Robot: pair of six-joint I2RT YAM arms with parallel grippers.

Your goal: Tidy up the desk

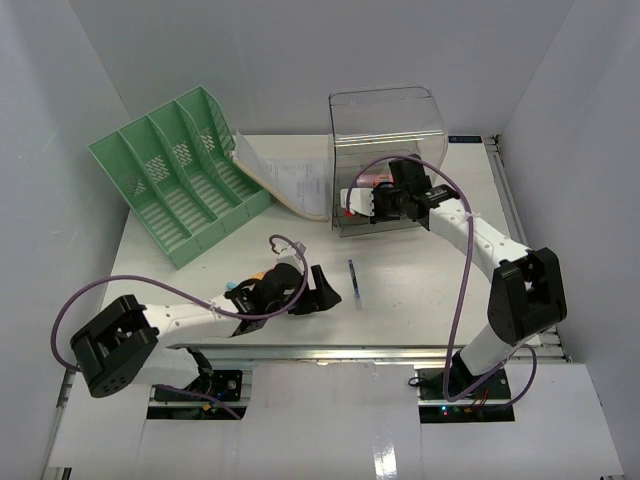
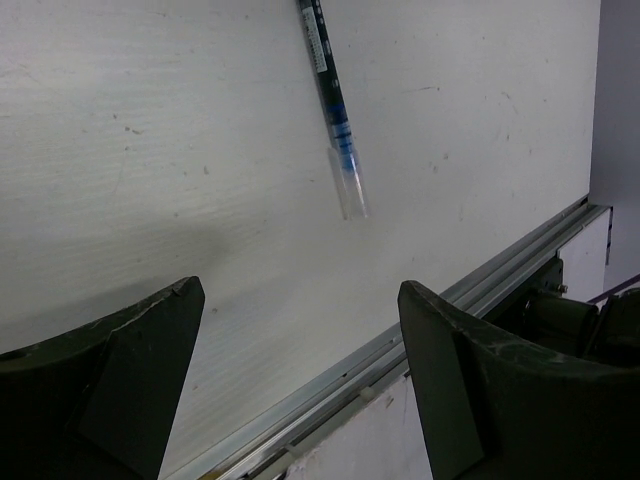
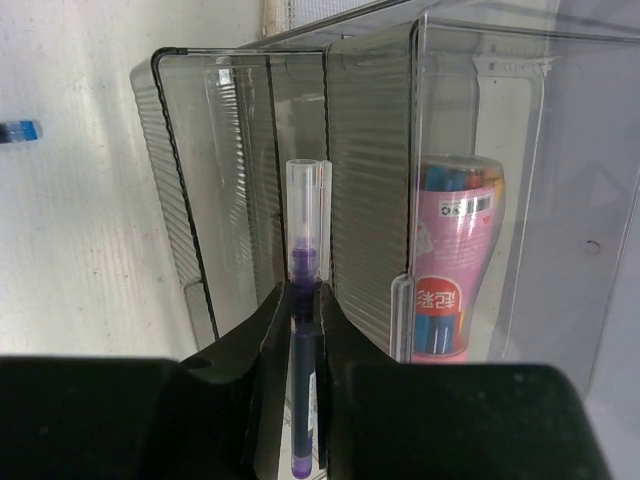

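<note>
The desk (image 1: 420, 280) is a white tabletop with a metal rail (image 2: 470, 300) along its front edge. A blue pen (image 1: 355, 280) with a clear cap (image 2: 350, 185) lies on it. My left gripper (image 1: 328, 292) hovers just left of that pen, open, with nothing between its fingers (image 2: 130, 380). My right gripper (image 3: 305, 295) is shut on a purple pen (image 3: 305, 250), which points into the left compartment of a clear plastic organizer (image 3: 250, 180). In the top view the right gripper (image 1: 358, 205) sits at the organizer's (image 1: 385, 140) front opening.
A pink tub of coloured pens (image 3: 455, 260) stands in the organizer's right compartment. A green file rack (image 1: 180, 175) lies tilted at the back left, with papers (image 1: 290, 180) leaning against it. Grey-white walls enclose the desk.
</note>
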